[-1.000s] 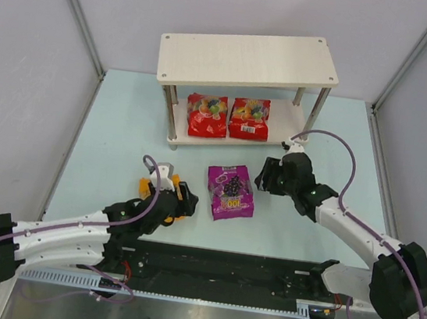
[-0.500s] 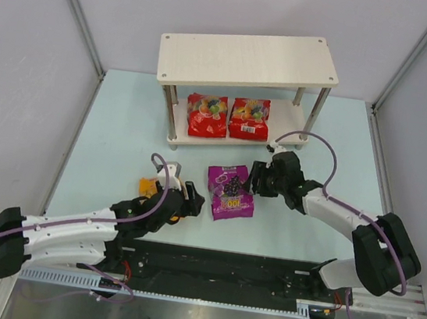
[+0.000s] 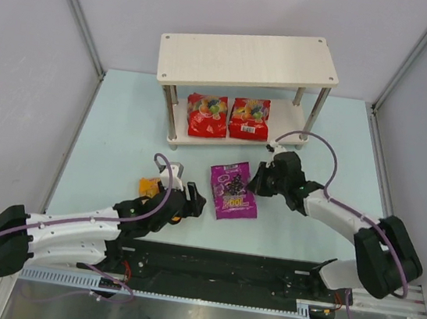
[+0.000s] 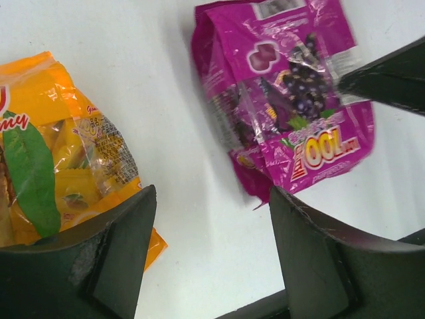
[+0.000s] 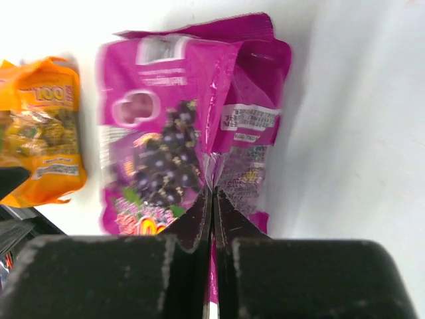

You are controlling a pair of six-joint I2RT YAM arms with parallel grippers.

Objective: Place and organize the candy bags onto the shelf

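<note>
Right fingers (image 5: 189,232) pinch purple bag (image 5: 172,133) (left fingers (image 4: 113,259) spread).

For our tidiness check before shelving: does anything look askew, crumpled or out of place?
The purple bag lies skewed on the table, its film bunched into a ridge where the right gripper pinches it. The orange bag sits off the shelf too, by the open left gripper. Nothing looks torn or spilled.

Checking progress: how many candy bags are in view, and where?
4: two on the shelf's lower board, left red bag and right red bag; purple bag on the table, pinched in the right claw; orange bag by the open left claw.
</note>
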